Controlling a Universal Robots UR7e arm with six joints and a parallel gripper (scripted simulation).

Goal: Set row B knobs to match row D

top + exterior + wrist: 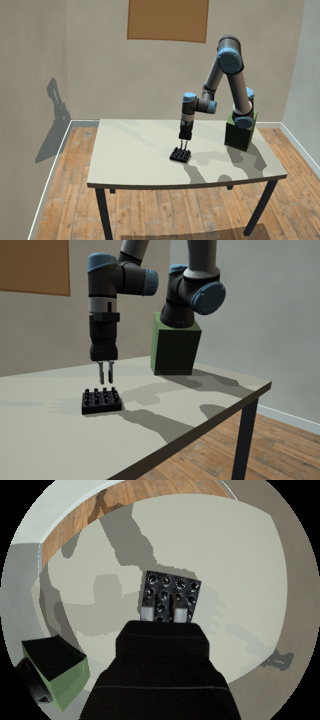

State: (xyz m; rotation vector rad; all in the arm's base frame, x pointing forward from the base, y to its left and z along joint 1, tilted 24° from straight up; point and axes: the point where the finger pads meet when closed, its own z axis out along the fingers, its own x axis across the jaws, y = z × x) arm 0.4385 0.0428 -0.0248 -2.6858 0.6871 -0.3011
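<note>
The black knob box (178,160) (90,410) (158,586) stands on the table with its knobs upward. A small detail shows on its near side in the exterior view, too small to tell if it is the socket. The printed names, the marks and most white lines are too small to read. My gripper (183,149) (106,383) (163,601) points down above the box, with its fingers partly open, nothing between them and clear of the knob tops. In the wrist view the fingers and gripper body hide part of the box.
The table (129,165) (38,441) (240,545) carries the box near its middle. The green pedestal (236,135) (175,351) (70,685) of the arm stands at the right in the top and exterior views. Shadows of the arm fall across the table beside the box.
</note>
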